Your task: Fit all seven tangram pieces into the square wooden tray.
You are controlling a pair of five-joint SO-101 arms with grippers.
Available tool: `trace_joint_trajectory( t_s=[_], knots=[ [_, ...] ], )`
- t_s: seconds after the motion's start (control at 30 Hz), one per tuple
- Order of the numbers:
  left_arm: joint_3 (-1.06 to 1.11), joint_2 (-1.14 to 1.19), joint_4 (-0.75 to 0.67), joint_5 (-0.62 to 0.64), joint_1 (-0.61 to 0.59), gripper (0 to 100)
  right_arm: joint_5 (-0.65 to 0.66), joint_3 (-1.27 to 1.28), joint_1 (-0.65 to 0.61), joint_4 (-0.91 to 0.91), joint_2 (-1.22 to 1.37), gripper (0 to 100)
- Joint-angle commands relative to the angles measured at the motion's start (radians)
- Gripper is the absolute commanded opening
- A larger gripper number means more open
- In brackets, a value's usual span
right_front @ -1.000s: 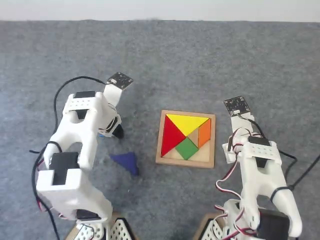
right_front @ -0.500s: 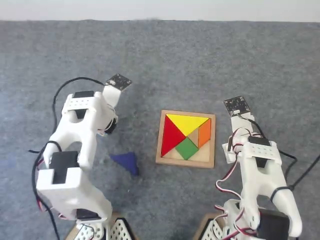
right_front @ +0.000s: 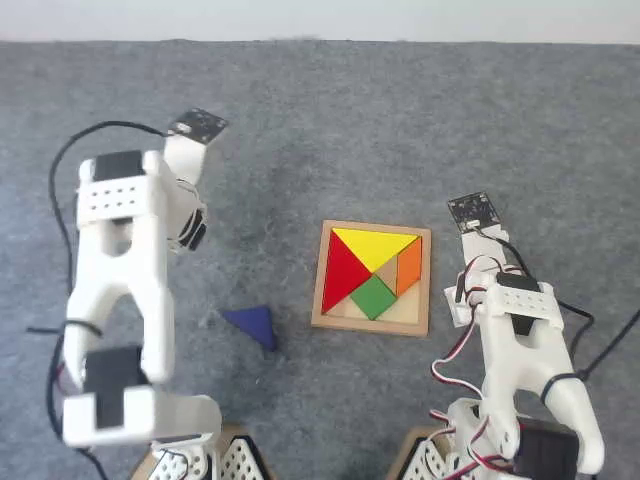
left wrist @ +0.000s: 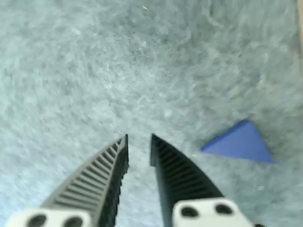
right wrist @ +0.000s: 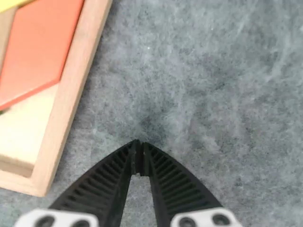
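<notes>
The left gripper [left wrist: 138, 140] hangs over the grey carpet [left wrist: 94, 56], its jaws parted by a narrow slit with nothing between them. Near it, on the tray's side, the blue triangle [left wrist: 239, 143] lies flat on the carpet, apart from the fingertips. The right gripper [right wrist: 138, 144] has its tips pressed together, holding nothing, over carpet just beside the outer rim of the square wooden tray [right wrist: 71, 94]. Just inside that rim lies the orange parallelogram [right wrist: 38, 47]. Farther in from that gripper, the yellow triangle [right_front: 375, 245], red triangle [right_front: 343, 275] and green square [right_front: 373, 295] sit in the tray, with bare wood showing along its side nearest the arm bases.
</notes>
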Motion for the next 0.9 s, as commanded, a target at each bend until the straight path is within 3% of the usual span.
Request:
trace_joint_trajectory(
  t_s=[0.0,0.13,0.3,0.87],
  knots=[
    [0.188,-0.183,-0.129,0.172,0.034,10,0.006,-0.051,-0.002,-0.013,0.001,0.8],
    [0.363,-0.298,-0.272,0.249,0.115,10,0.005,-0.040,-0.002,-0.025,0.001,0.8],
    [0.487,-0.367,-0.365,0.255,0.196,10,0.005,-0.040,-0.002,-0.027,0.001,0.8],
    [0.544,-0.367,-0.416,0.256,0.196,10,0.005,-0.038,-0.002,-0.025,0.001,0.8]
  ],
)
